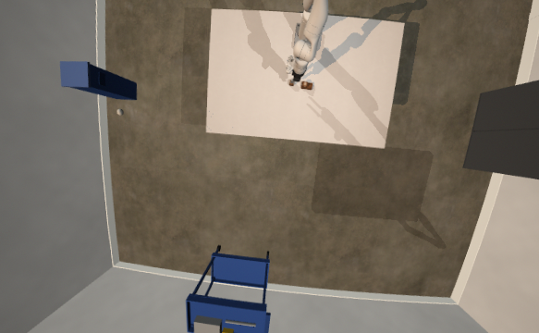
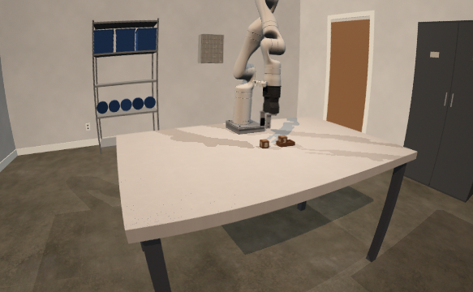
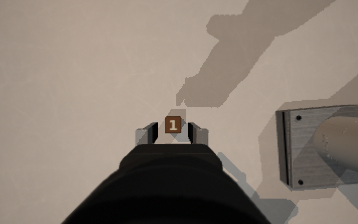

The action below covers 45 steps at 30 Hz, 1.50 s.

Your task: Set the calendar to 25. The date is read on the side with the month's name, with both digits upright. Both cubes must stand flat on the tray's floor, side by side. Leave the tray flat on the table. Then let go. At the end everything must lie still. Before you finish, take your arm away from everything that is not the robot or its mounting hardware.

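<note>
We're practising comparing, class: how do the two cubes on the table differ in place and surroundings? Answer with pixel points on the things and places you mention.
The loose cube (image 2: 264,143) (image 3: 173,125) sits directly on the table; the tray cube (image 2: 282,139) sits in the tray (image 2: 286,143). The loose cube is below the open fingers in the wrist view; the tray cube is out of that view. Both are brown with pale markings.

A workshop or lab room, judging by the tall dark-grey two-door metal cabinet (image 1: 519,129) (image 2: 449,109) and blue metal cart (image 1: 240,270).
</note>
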Each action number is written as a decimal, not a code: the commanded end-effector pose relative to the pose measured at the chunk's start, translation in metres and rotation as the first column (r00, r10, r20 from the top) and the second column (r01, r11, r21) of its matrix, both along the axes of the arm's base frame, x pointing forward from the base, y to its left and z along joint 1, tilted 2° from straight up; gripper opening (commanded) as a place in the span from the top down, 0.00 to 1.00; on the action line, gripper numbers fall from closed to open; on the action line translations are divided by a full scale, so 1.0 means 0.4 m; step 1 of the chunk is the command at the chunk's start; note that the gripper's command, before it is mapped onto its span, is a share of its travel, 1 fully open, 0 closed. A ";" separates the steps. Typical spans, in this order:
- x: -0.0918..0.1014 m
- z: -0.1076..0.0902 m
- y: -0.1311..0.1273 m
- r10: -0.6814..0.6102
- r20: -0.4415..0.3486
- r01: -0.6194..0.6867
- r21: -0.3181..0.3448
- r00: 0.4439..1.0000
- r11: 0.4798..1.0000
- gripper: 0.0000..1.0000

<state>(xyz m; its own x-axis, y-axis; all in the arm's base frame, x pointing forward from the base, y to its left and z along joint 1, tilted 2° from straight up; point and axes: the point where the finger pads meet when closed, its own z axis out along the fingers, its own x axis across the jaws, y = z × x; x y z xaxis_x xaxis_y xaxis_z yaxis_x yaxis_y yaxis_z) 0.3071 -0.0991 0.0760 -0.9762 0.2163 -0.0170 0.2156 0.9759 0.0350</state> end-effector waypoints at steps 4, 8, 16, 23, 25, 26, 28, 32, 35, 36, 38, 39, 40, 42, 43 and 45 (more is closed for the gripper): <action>0.001 0.001 0.000 0.000 0.001 0.000 0.000 1.000 1.000 0.10; 0.001 0.001 0.000 0.000 0.001 0.000 0.000 1.000 1.000 0.10; 0.001 0.001 0.000 0.000 0.001 0.000 0.000 1.000 1.000 0.10; 0.001 0.001 0.000 0.000 0.001 0.000 0.000 1.000 1.000 0.10; 0.001 0.001 0.000 0.000 0.001 0.000 0.000 1.000 1.000 0.10; 0.001 0.001 0.000 0.000 0.001 0.000 0.000 1.000 1.000 0.10; 0.001 0.001 0.000 0.000 0.001 0.000 0.000 1.000 1.000 0.10; 0.001 0.001 0.000 0.000 0.001 0.000 0.000 1.000 1.000 0.10; 0.001 0.000 0.000 0.000 0.001 0.000 0.000 1.000 1.000 0.10; 0.001 0.000 0.000 0.000 0.001 0.000 0.000 1.000 1.000 0.10; 0.001 0.000 0.000 0.000 0.001 0.000 0.000 1.000 1.000 0.10; 0.001 -0.001 0.000 0.000 0.001 0.000 0.000 1.000 1.000 0.10; 0.001 -0.002 0.000 0.000 0.001 0.000 0.000 1.000 1.000 0.10; 0.001 -0.004 0.000 0.000 0.001 0.000 0.000 1.000 1.000 0.10; 0.001 -0.005 0.000 0.000 0.001 0.000 0.000 1.000 1.000 0.10; 0.001 -0.009 0.000 0.000 0.001 0.000 0.000 1.000 1.000 0.10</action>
<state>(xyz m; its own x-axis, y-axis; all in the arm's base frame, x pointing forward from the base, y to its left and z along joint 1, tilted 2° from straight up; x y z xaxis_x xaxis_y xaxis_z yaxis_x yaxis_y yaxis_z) 0.3082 -0.0987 0.0737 -0.9763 0.2155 -0.0195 0.2148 0.9760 0.0354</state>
